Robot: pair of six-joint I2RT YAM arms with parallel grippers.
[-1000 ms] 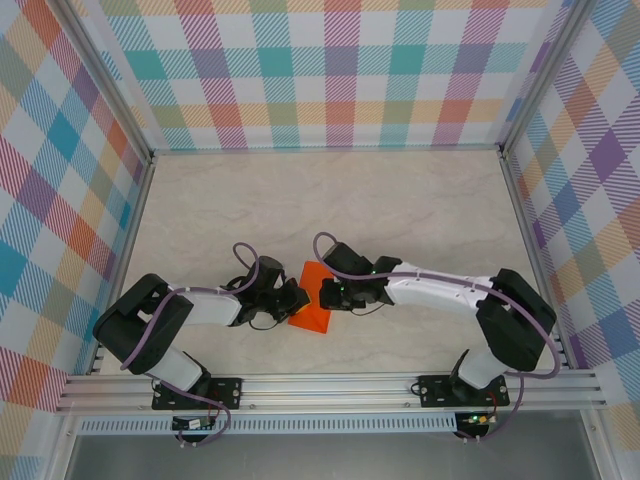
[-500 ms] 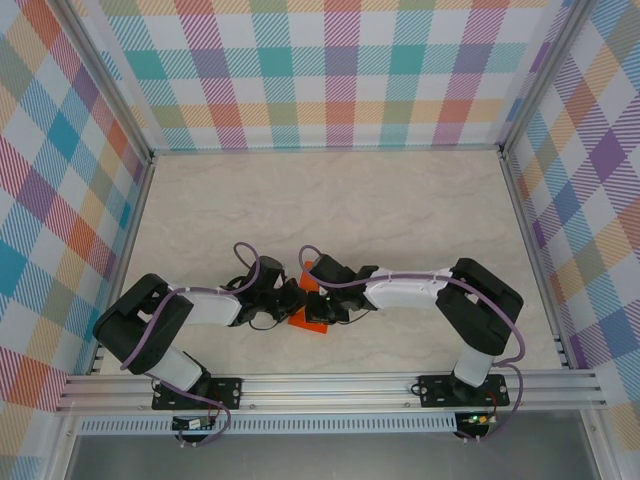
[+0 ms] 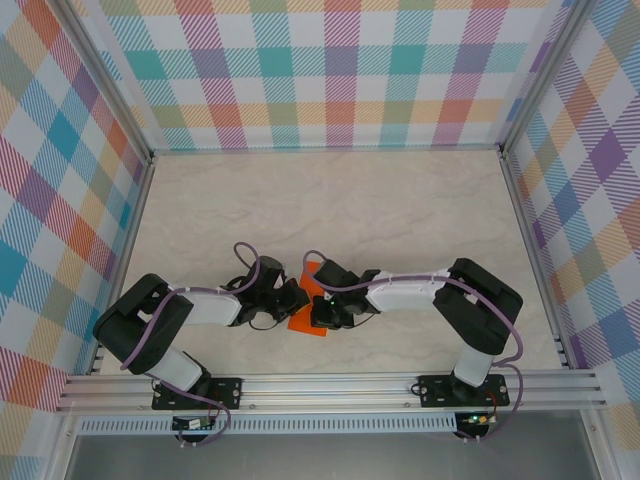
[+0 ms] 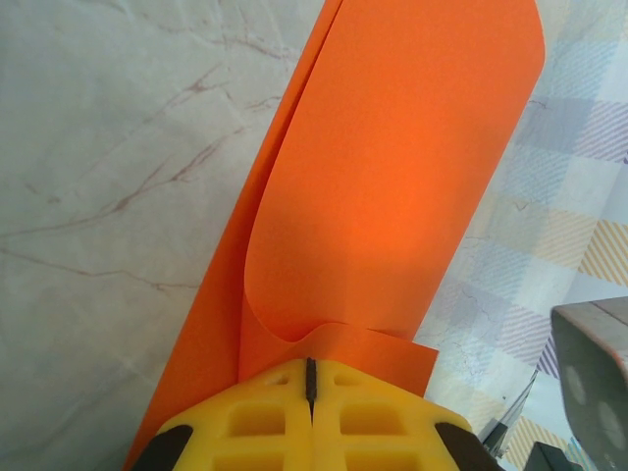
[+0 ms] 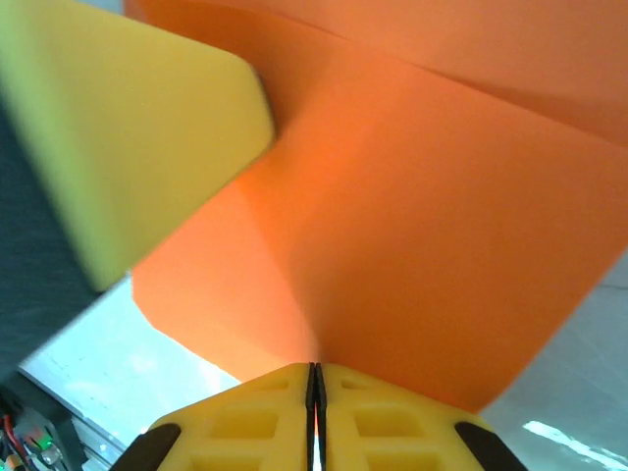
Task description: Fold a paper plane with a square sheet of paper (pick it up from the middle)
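The orange sheet of paper (image 3: 306, 321) lies folded between both grippers near the table's front middle, mostly covered by them. My left gripper (image 3: 296, 296) is shut on one edge of it. In the left wrist view the paper (image 4: 392, 177) rises from the closed yellow jaws of that gripper (image 4: 311, 378), with one layer curling open. My right gripper (image 3: 317, 304) comes from the right and is slightly open at the paper (image 5: 432, 226); a crease runs into the slit of its jaws (image 5: 314, 381). A yellow finger of the left gripper (image 5: 128, 128) touches the sheet at upper left.
The marble-patterned tabletop (image 3: 330, 200) stretches behind the grippers. Plaid walls (image 3: 330, 70) and aluminium rails (image 3: 330, 385) enclose it on all sides. A grey part of the right arm (image 4: 594, 363) sits close to the left gripper.
The right arm has swung left and folded its elbow in, bringing its gripper onto the paper beside the left gripper. The paper is now mostly covered. The left arm has stayed put.
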